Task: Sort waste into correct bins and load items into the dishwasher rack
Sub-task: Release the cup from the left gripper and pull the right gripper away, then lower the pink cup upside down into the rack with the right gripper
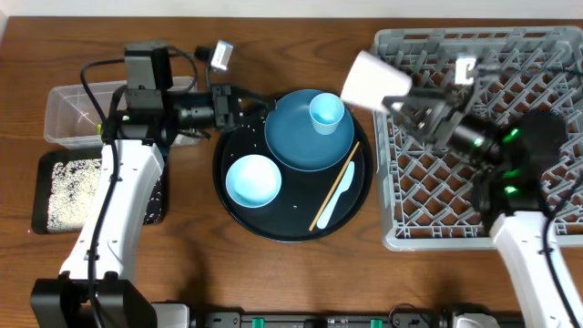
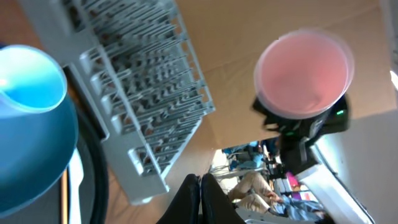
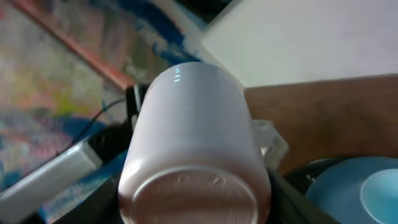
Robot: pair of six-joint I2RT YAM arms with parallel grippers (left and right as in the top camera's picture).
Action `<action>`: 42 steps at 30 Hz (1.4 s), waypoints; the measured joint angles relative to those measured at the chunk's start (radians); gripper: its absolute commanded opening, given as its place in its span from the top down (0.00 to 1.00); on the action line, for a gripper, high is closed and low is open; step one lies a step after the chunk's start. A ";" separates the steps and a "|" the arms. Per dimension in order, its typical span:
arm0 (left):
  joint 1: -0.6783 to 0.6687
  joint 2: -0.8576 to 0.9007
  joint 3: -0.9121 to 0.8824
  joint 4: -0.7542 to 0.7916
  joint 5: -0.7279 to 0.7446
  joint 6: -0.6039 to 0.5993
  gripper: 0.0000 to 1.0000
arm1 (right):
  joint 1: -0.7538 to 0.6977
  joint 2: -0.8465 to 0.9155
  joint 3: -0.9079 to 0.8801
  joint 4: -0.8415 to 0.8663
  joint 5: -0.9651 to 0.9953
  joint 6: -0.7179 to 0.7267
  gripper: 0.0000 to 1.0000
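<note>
1. Overhead, the surface: a brown wooden table (image 1: 191,264) fills the view.
2. Overhead, right pincer (image 1: 407,102): its jaws stand about half apart and clamp the pink cup (image 1: 375,80). The cup is lifted and tipped on its side, and juts out from the pincer toward the left arm. The grey dishwasher rack (image 1: 537,64) lies under and behind this pincer.
3. Overhead, left pincer (image 1: 258,102): it is shut and holds nothing, with its tip over the rim of the round black tray (image 1: 221,196). Just ahead of it lies the dark-blue plate (image 1: 291,141) with the light-blue cup (image 1: 326,112) standing on it. Behind its arm are the clear tub (image 1: 68,114) and the shallow black tray (image 1: 38,191), which holds rice grains (image 1: 68,187).
4. Overhead, the count:
   - two arms, two cups, two bins;
   - one plate and one light-blue bowl (image 1: 252,179);
   - one chopstick (image 1: 346,164) and one white knife (image 1: 330,210), lying side by side on the round tray;
   - one rack.
5. Left wrist view: the left pincer (image 2: 199,199) has its fingers pressed together and empty. Far ahead of it the pink cup (image 2: 303,74) shows its open mouth, carried on the dark right pincer. The rack (image 2: 143,93) lies on the wood between them, and the light-blue cup (image 2: 31,87) is close on one side. Beyond the table the room is a blur, with seated people.
6. Right wrist view: the pink cup (image 3: 193,124) fills the right pincer (image 3: 196,199), base toward the camera, with a dark finger on each flank. Past it are the table (image 3: 323,106), the plate (image 3: 336,186) and the light-blue cup (image 3: 380,193). The room behind is blurred colour and a white patch.
</note>
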 measured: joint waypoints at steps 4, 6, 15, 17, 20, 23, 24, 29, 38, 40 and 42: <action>0.000 0.000 0.000 -0.125 -0.084 0.046 0.94 | -0.050 0.000 0.117 -0.299 -0.009 -0.066 0.78; 0.000 0.000 -0.001 -0.193 -0.139 0.070 0.94 | -0.061 0.000 0.172 -0.467 0.000 -0.128 0.78; 0.000 0.000 -0.002 -0.345 -0.329 0.145 0.94 | -0.063 0.000 0.409 -1.200 0.251 -0.502 0.82; 0.000 0.000 -0.002 -0.348 -0.356 0.152 0.94 | -0.063 0.000 0.447 -1.293 0.340 -0.571 0.82; 0.000 0.000 -0.002 -0.349 -0.391 0.153 0.94 | -0.051 -0.001 0.483 -1.403 0.487 -0.652 0.83; 0.000 0.000 -0.002 -0.349 -0.424 0.156 0.93 | -0.027 -0.001 0.490 -1.479 0.621 -0.699 0.85; 0.000 0.000 -0.002 -0.349 -0.437 0.158 0.90 | -0.017 -0.001 0.490 -1.500 0.663 -0.711 0.86; 0.000 0.000 -0.002 -0.349 -0.489 0.170 0.66 | 0.043 0.009 0.491 -1.537 0.813 -0.740 0.89; 0.000 0.000 -0.002 -0.349 -0.514 0.171 0.46 | 0.147 0.107 0.492 -1.584 0.993 -0.754 0.93; 0.000 0.000 -0.002 -0.349 -0.514 0.173 0.39 | 0.157 0.132 0.491 -1.605 1.008 -0.754 0.93; 0.000 0.000 -0.002 -0.350 -0.515 0.172 0.38 | 0.161 0.154 0.491 -1.629 1.018 -0.751 0.93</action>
